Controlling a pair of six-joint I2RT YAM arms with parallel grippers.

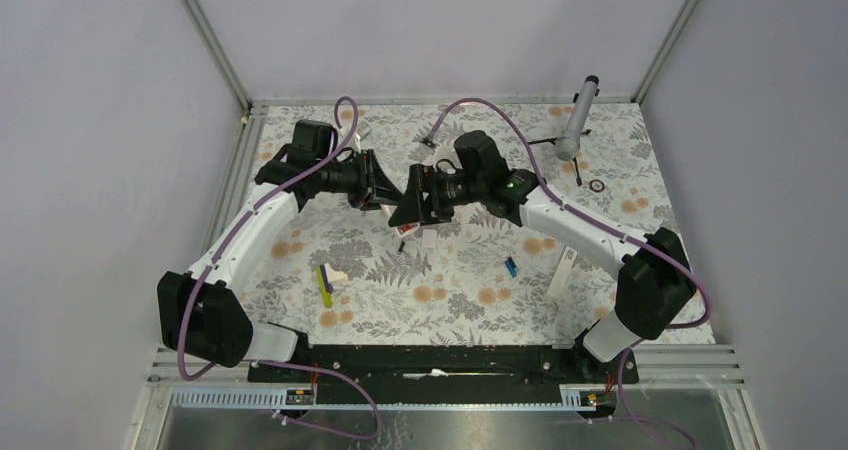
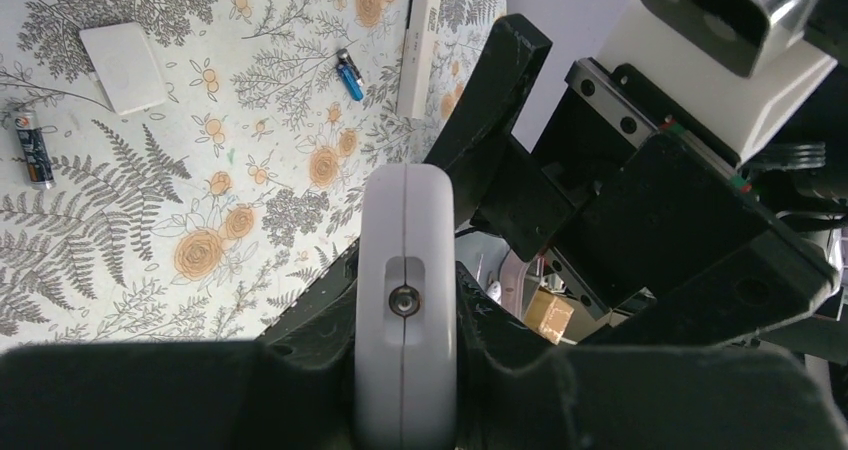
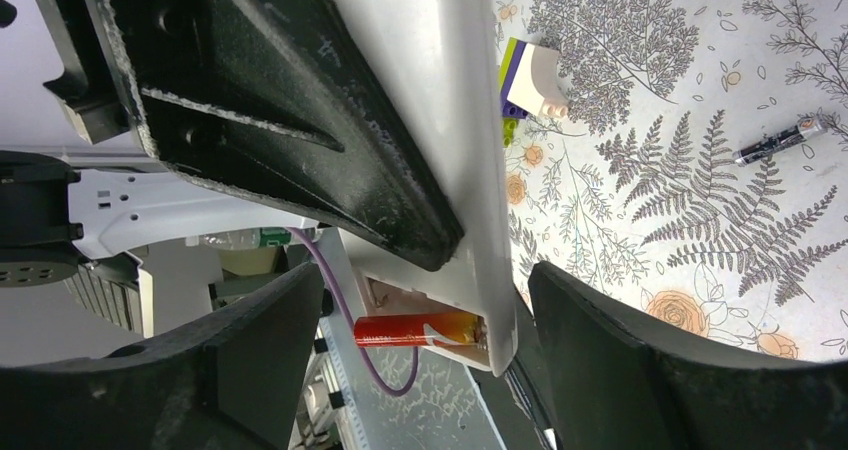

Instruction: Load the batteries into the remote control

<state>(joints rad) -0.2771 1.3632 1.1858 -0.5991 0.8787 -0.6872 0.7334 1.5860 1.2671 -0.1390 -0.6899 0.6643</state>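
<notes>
Two robot arms meet mid-air over the centre-back of a floral-print desk (image 1: 465, 270). The left gripper (image 1: 377, 189) is pinching the remote control (image 2: 405, 232) – its black fingers press on both flat faces of the light-grey handset, which is held off the desk and seen end-on from the left wrist cam, with a small round emitter in its end.

The right gripper (image 1: 413, 204) faces it from the opp. side. Its fingers are spread wide w/ the other end of the remote between them. I can't tell whether either finger touches it.

From the right wrist cam the remote's battery bay is open. An orange-red cylinder (image 3: 415, 329) lies in it, along the bay's length.

Neither small battery is in the remote. The red-and-black battery (image 2: 32, 150) lies on the desk below the grippers, near a flat white rectangular panel (image 2: 124, 66). The blue battery (image 2: 349, 76) lies farther toward the right arm's side – just beside a long slim white bar (image 2: 418, 50), not touching it. The two batteries are well apart.

Also on the desk, toward the left arm's side, is a purple-and-yellow block (image 3: 522, 88) w/ a white piece against it.
</notes>
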